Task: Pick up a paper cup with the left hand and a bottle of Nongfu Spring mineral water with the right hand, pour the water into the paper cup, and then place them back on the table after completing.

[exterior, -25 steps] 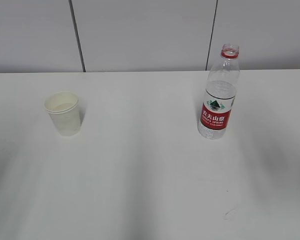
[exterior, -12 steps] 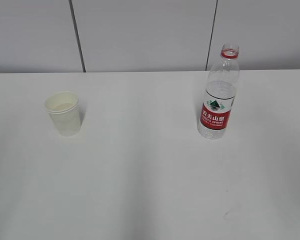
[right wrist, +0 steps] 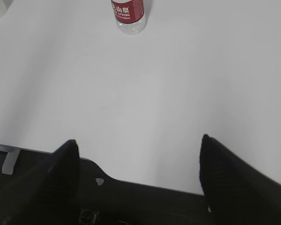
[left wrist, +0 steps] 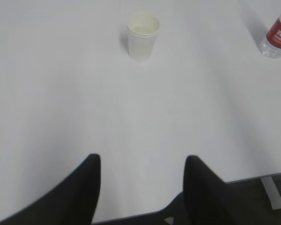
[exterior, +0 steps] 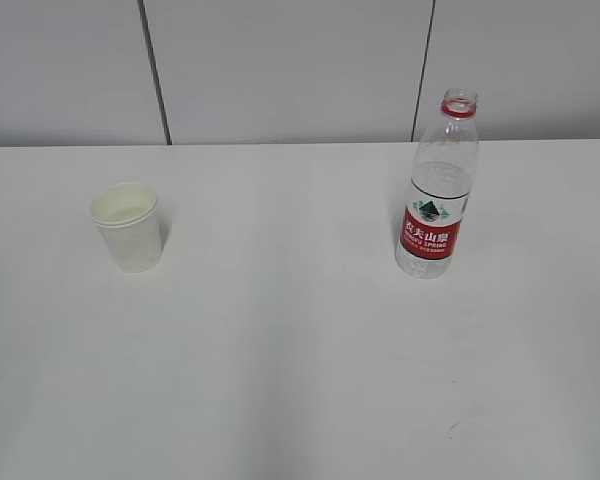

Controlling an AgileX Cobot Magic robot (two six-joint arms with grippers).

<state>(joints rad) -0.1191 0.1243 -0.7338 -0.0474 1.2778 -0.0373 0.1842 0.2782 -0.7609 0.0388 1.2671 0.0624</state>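
Observation:
A white paper cup (exterior: 128, 227) stands upright on the left of the white table (exterior: 290, 330); pale liquid shows inside it. It also shows in the left wrist view (left wrist: 143, 35). A clear uncapped water bottle (exterior: 438, 190) with a red label stands upright on the right; its base shows in the right wrist view (right wrist: 128, 14) and at the left wrist view's edge (left wrist: 277, 33). My left gripper (left wrist: 143, 161) is open and empty over the table's near edge, far from the cup. My right gripper (right wrist: 138, 145) is open and empty, far from the bottle. Neither arm shows in the exterior view.
A grey panelled wall (exterior: 280, 70) runs behind the table. The table's front edge (left wrist: 253, 178) and a dark floor below it show in both wrist views. A small mark (exterior: 450, 430) lies on the table near the front right.
The soft shadows at the lower left and lower right of the table have faded away. The cup and bottle have not moved.

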